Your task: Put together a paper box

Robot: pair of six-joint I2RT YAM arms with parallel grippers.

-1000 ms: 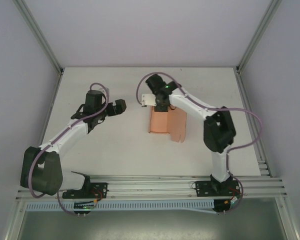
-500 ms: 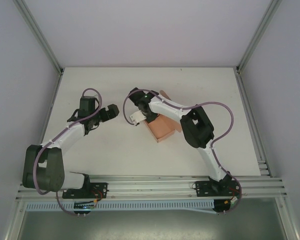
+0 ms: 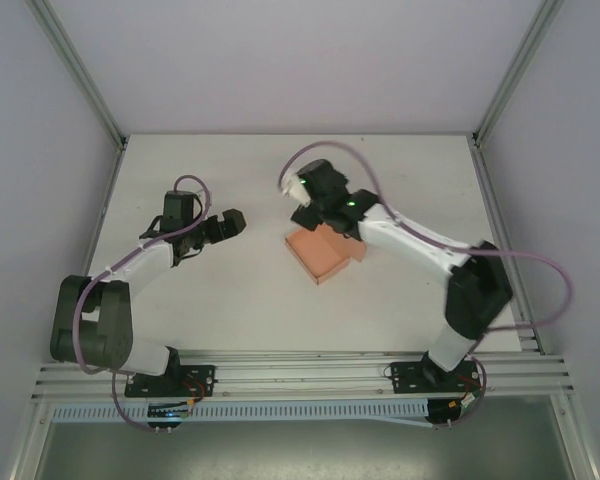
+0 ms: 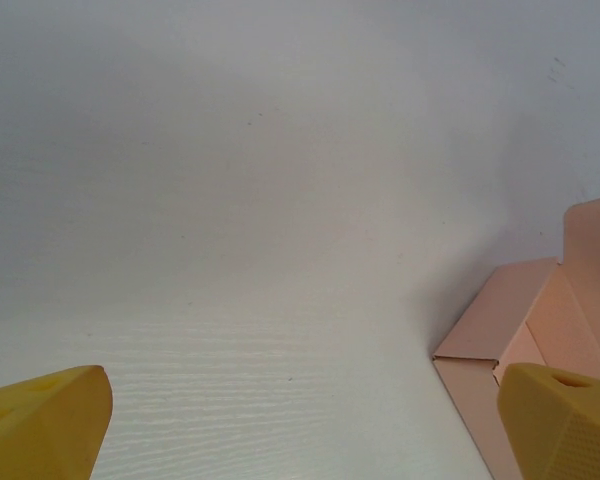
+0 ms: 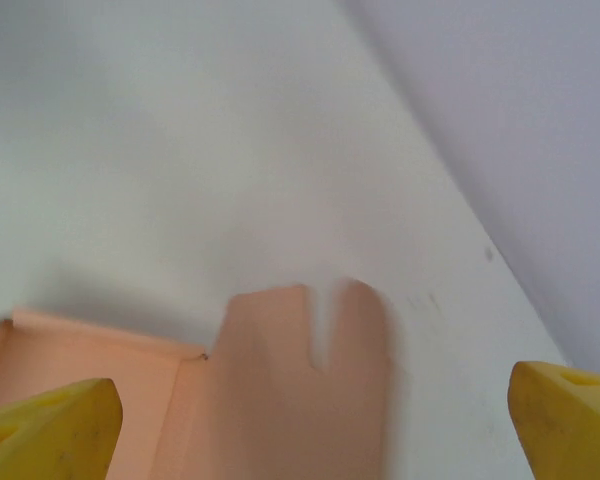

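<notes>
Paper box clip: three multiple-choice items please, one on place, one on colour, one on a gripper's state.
1. Where is the paper box?
A. resting on the table by the right gripper
B. lifted off the table
C. hanging over the table's edge

2. What colour is it?
A. blue
B. salmon-pink
C. green

3. The right gripper is:
A. shut on the box
B. shut, empty
C. open

Key: 1 A, the top view shows it lying on the table beside that gripper. 2 B, it is pink in all three views. 3 C, its fingers stand wide apart, clear of the flap.
</notes>
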